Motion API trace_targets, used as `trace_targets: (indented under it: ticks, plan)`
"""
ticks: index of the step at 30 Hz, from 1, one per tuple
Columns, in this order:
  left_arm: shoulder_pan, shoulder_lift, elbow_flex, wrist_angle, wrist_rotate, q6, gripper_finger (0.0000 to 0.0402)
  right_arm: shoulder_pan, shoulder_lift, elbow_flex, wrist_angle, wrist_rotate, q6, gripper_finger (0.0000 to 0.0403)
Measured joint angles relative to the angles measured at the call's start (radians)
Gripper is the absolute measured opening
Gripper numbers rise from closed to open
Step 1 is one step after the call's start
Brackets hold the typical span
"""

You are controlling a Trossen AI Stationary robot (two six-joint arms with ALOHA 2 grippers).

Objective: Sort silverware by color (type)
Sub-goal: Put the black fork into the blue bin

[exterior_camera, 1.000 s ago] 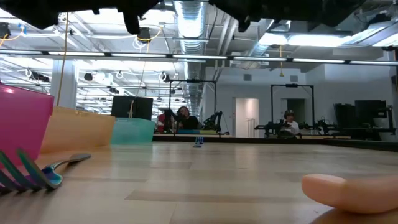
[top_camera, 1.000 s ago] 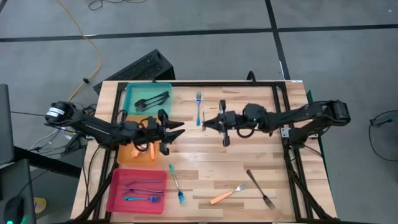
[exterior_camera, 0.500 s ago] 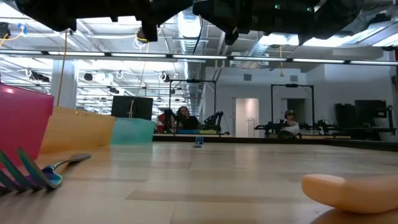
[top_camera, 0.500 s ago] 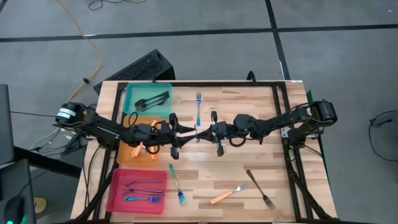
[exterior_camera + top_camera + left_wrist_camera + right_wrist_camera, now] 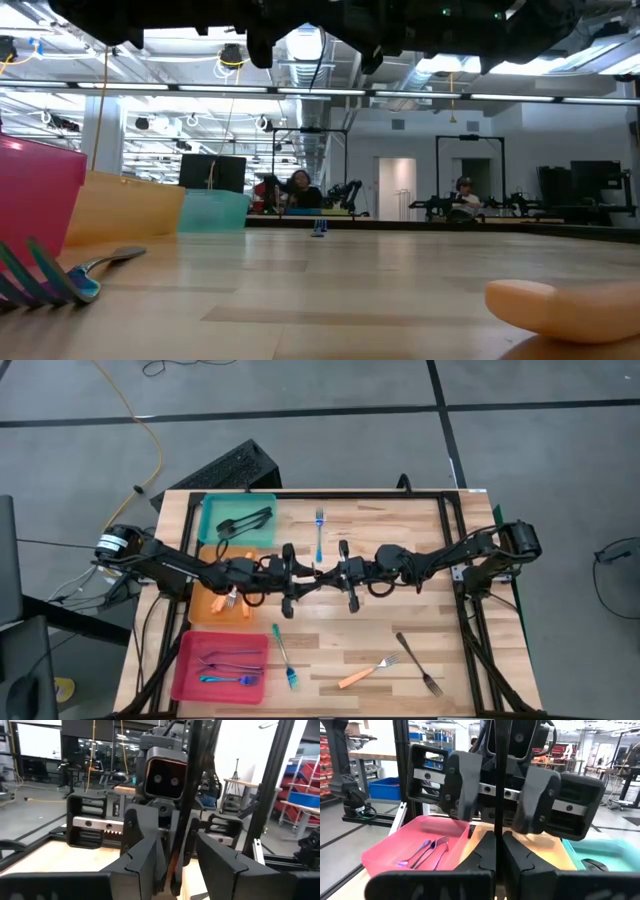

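Above the table's middle my right gripper (image 5: pixel 330 574) (image 5: pixel 495 855) is shut on a slim dark fork (image 5: pixel 183 815) (image 5: pixel 495 785). My left gripper (image 5: pixel 303 577) (image 5: pixel 175 870) faces it, open, one finger on each side of that fork; I see no touch. On the table lie loose forks: a blue one (image 5: pixel 319 532), a teal one (image 5: pixel 283 653) (image 5: pixel 45 282), an orange-handled one (image 5: pixel 366 672) and a dark one (image 5: pixel 418 663). My right gripper pinches the dark fork between its two fingers, at the part (image 5: pixel 495 832) just above the fingertips. The fingers come level from the table's right. The fork stands nearly upright above them, clear of the table, running up between my left gripper's fingers.
Three trays line the left side: a teal tray (image 5: pixel 212 510) with dark forks (image 5: pixel 245 520), an orange tray (image 5: pixel 203 610) with orange forks (image 5: pixel 235 600), and a pink tray (image 5: pixel 190 680) with several forks (image 5: pixel 228 665). Black frame rails (image 5: pixel 455 530) run along the far and right edges.
The two grippers have closed in on each other over the table's middle. My left gripper has gone toward the table's right and my right gripper has come down and toward the near edge, still shut on the fork. The left fingers now flank the fork.
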Motion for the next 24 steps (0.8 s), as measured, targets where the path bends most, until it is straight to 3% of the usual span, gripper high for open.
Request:
trace_targets:
  ticks: [6, 12, 24]
  plan:
    - [0.001, 0.000, 0.000, -0.036, 0.008, 0.002, 0.0103, 0.003, 0.000, 0.000, -0.005, -0.001, 0.000, 0.0029]
    - [0.002, 0.000, 0.000, -0.037, 0.007, 0.029, 0.0014, 0.003, 0.000, -0.001, -0.007, -0.001, 0.009, 0.0032]
    - [0.004, -0.002, 0.000, -0.035, -0.065, 0.002, 0.0002, -0.008, 0.000, -0.001, -0.020, 0.000, 0.065, 0.0095]
